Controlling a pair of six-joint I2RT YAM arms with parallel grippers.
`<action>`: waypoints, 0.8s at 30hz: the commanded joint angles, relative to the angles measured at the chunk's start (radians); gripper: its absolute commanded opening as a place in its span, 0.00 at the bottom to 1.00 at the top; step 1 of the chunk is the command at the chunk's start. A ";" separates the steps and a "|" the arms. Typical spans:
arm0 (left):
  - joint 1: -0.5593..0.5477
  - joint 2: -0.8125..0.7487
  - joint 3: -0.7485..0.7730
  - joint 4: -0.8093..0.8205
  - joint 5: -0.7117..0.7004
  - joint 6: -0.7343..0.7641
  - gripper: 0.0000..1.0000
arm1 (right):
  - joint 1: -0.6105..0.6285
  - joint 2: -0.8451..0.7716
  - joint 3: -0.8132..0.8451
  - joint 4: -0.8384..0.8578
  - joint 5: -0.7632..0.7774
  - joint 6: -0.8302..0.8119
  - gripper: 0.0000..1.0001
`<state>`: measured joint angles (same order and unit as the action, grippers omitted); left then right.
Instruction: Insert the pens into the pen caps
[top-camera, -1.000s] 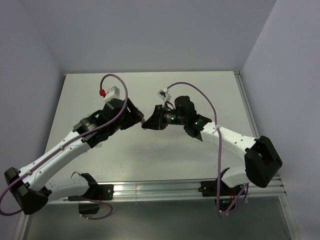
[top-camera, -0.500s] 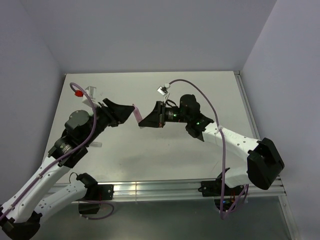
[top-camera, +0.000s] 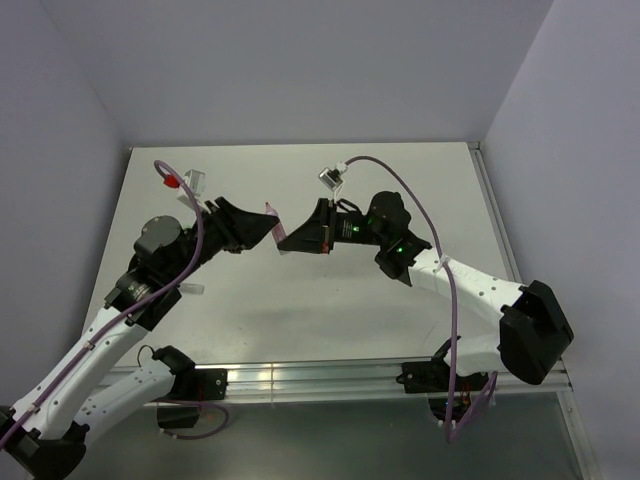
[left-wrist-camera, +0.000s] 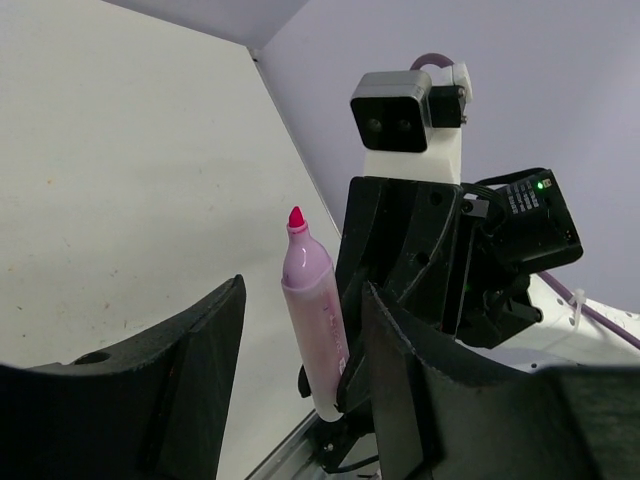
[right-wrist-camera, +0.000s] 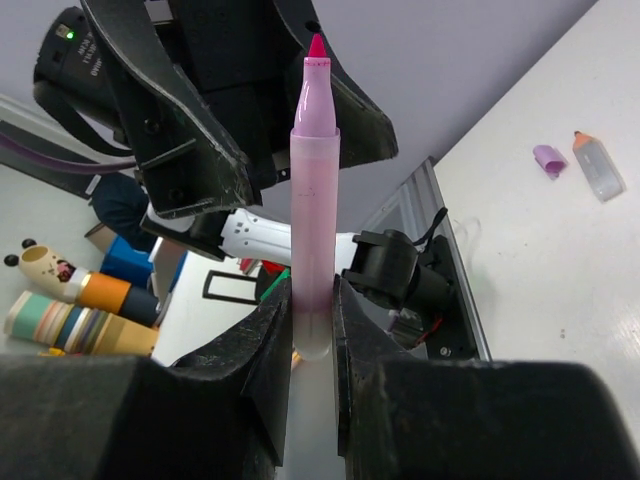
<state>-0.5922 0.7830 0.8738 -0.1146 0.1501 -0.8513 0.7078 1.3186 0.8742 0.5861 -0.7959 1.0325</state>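
My right gripper (top-camera: 292, 238) is shut on the lower end of an uncapped pink pen (right-wrist-camera: 315, 190) and holds it in the air above the table's middle. The pen's magenta tip points toward the back of the table. The pen also shows in the top view (top-camera: 272, 222). In the left wrist view the pen (left-wrist-camera: 312, 320) stands in the gap between my left gripper's (left-wrist-camera: 303, 292) half-open jaws and touches neither finger. A purple-pink cap (right-wrist-camera: 548, 160) and a pale pen with an orange tip (right-wrist-camera: 598, 168) lie side by side on the table. No mint-green pen shows.
The pale pen is a small white shape (top-camera: 190, 288) on the table under my left arm. An aluminium rail (top-camera: 320, 378) runs along the near edge. Grey walls close in the table (top-camera: 420, 180) on three sides.
My left gripper, still close to the right gripper, has risen and turned. The pink pen now shows between the two grippers. The right gripper has risen slightly.
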 joint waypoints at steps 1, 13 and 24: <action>0.006 -0.002 -0.005 0.079 0.065 0.006 0.56 | -0.005 -0.036 -0.004 0.083 -0.017 0.023 0.00; 0.014 -0.004 -0.025 0.134 0.094 -0.002 0.32 | -0.004 -0.024 -0.011 0.089 -0.034 0.029 0.00; 0.017 -0.007 -0.039 0.176 0.120 -0.020 0.00 | -0.002 -0.002 0.017 0.057 -0.034 -0.002 0.15</action>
<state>-0.5797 0.7841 0.8394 -0.0242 0.2447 -0.8818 0.7078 1.3170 0.8585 0.6437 -0.8139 1.0447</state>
